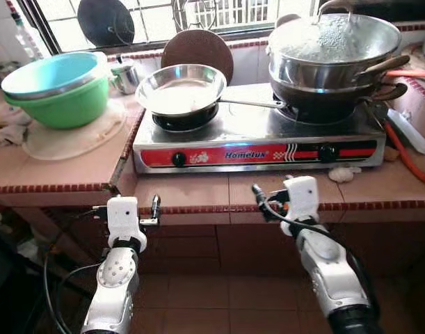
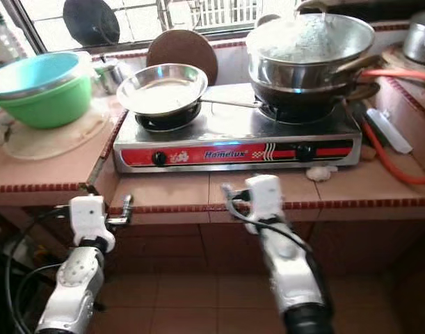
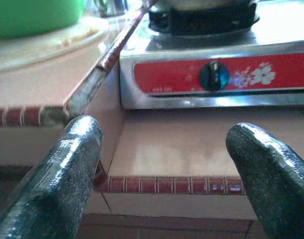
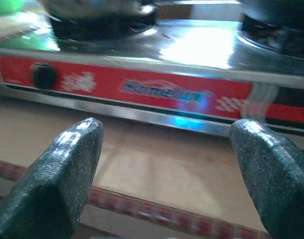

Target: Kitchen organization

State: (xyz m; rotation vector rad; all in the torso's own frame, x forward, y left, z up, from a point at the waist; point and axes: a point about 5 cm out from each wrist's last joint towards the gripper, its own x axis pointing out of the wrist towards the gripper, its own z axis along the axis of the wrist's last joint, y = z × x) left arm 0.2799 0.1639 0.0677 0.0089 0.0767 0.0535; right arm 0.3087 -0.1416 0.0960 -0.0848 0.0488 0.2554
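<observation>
A: Steel two-burner stove (image 1: 257,132) with a red front panel sits on the tiled counter (image 1: 198,189). What's on it?

B: Shallow steel pan (image 1: 181,88) on its left burner, long handle pointing right. On the right burner a dark wok (image 1: 334,94) with a big steel pot (image 1: 334,49) stacked in it, pot covered with a steamed-up glass lid.

A: Left of the stove?

B: Raised counter section, green basin (image 1: 59,101) with a blue bowl (image 1: 52,72) nested inside, standing on a round pale board (image 1: 76,136). Small steel jug (image 1: 126,75) behind it, a round brown board (image 1: 198,49) leaning on the wall.

A: Grippers?

B: Left gripper (image 3: 164,164) hovers at the counter's front edge, level with the stove's left knob (image 3: 214,75). Fingers spread wide, nothing between them. Right gripper (image 4: 166,169) also at the edge, facing the middle of the panel. Fingers spread, empty.

A: Touching anything?

B: No, both apart from the stove. Orange hose (image 1: 407,156) runs along the counter's right end.
</observation>
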